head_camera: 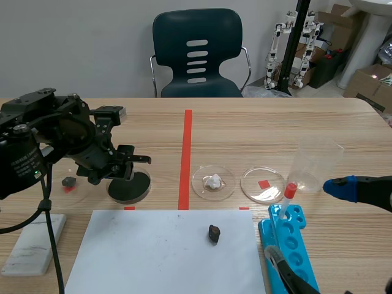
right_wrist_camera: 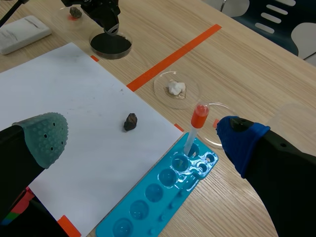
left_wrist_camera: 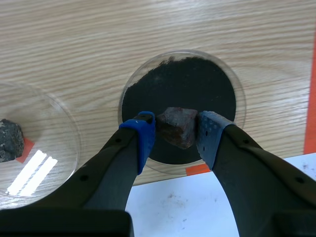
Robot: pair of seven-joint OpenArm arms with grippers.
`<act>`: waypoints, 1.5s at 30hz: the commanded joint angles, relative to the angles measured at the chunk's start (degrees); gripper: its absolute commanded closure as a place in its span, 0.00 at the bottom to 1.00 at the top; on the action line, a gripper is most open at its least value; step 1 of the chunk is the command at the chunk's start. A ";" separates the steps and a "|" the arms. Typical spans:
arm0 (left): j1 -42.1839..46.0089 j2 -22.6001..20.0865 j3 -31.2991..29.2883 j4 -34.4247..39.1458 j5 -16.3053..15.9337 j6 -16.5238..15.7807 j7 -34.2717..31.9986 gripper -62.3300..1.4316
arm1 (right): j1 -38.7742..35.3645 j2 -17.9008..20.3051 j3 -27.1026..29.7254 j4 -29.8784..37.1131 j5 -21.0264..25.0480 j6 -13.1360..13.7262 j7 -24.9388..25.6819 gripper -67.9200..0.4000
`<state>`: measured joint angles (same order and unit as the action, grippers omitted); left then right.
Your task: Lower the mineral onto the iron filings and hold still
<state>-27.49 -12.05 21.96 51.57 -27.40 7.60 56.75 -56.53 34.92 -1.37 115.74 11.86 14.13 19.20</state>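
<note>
Mineral (left_wrist_camera: 178,127): reddish-brown chunk, clamped side-to-side between the left end effector (left_wrist_camera: 177,130) pads (left_wrist_camera: 144,137). The grip sits on its upper flanks, so the underside hangs free to meet the powder first.

It hangs over the iron filings (left_wrist_camera: 180,86), toward the near side of the black bed, inside the rim of the petri dish (left_wrist_camera: 236,79). From the scene view the end effector looks a little above the dish. Can't confirm contact from either view. My read is that the lowering isn't finished.

The wrist is angled down over the dish, which keeps the fingers clear of the glass rim. My guess at the risk: the near rim is close to the pads, so a straight drop is needed with no drift toward the robot.

Right end effector (right_wrist_camera: 144,138): fingers wide apart, holding nothing, parked well away near the blue tube rack (right_wrist_camera: 163,192) and the red-capped tube (right_wrist_camera: 196,129). That keeps it out of the left arm's workspace.

Also on the table (head_camera: 275,122): a grey rock (left_wrist_camera: 10,140) in the neighbouring dish beside the filings, and another dark rock (head_camera: 214,233) on the white sheet (head_camera: 153,257). They're probably comparison samples and aren't part of this step.
</note>
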 commanded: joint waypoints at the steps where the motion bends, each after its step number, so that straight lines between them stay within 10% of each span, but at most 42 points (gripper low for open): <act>1: -1.31 0.44 -0.52 0.20 0.11 -0.46 -0.90 0.80 | 0.35 -0.02 0.33 0.28 0.39 -0.20 0.68 0.06; 45: -2.56 1.86 -0.52 -8.57 1.36 -2.69 -3.32 0.80 | 0.35 -0.02 0.33 0.28 0.39 -0.20 0.68 0.06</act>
<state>-29.39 -10.46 21.89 42.78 -25.96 4.82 53.69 -56.53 34.92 -1.37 115.74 11.86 14.13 19.20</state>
